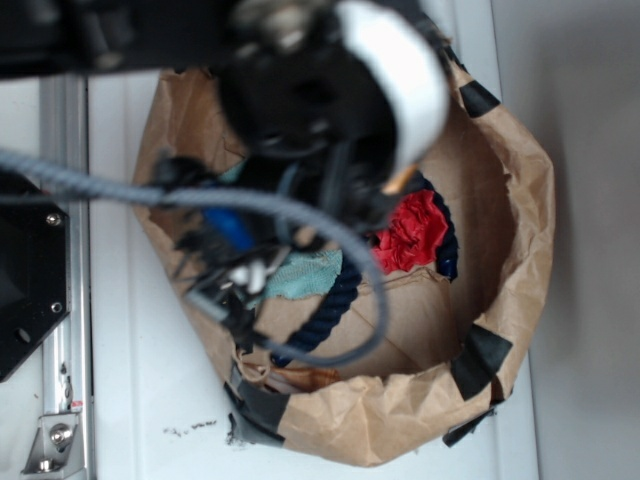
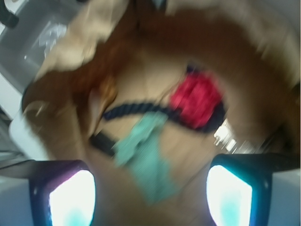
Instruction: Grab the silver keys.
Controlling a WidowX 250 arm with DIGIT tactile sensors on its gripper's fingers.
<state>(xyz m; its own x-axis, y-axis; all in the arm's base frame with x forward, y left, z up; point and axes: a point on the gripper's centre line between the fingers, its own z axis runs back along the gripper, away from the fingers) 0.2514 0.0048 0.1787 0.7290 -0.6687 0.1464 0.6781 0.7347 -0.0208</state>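
From the exterior view, at far left a black plate point(image 1: 25, 275) sits bolted beside a metal rail point(image 1: 68, 330) on the white worktop point(image 1: 150, 390). Next comes the brown paper bag point(image 1: 400, 420), its rim rolled down and patched with black tape point(image 1: 478, 360). My arm point(image 1: 300, 90) hangs over the bag's left half, with a grey braided cable point(image 1: 200, 198) looping across the opening, so much of the inside is hidden from there.

In my wrist view, blurred by motion, my gripper point(image 2: 150, 193) stands wide: the left finger point(image 2: 70, 197) and the right finger point(image 2: 230, 195) sit at the bottom corners with a broad gap between them and nothing held. Reading across the bag floor: a dark navy rope point(image 2: 136, 107) runs from left of centre toward the right, a teal cloth point(image 2: 146, 155) lies beneath it, near the middle of the gap between my fingers, and to the right a red cloth wad point(image 2: 196, 100) rests with the rope curving round its right side. Just right of and below the red wad, against the bag's wall, there is a small bright glinting patch that I take to be the silver keys point(image 2: 225, 136); it is too smeared to make out single keys or a ring. They lie apart from my fingers, above the right one. In the exterior view I cannot see them.
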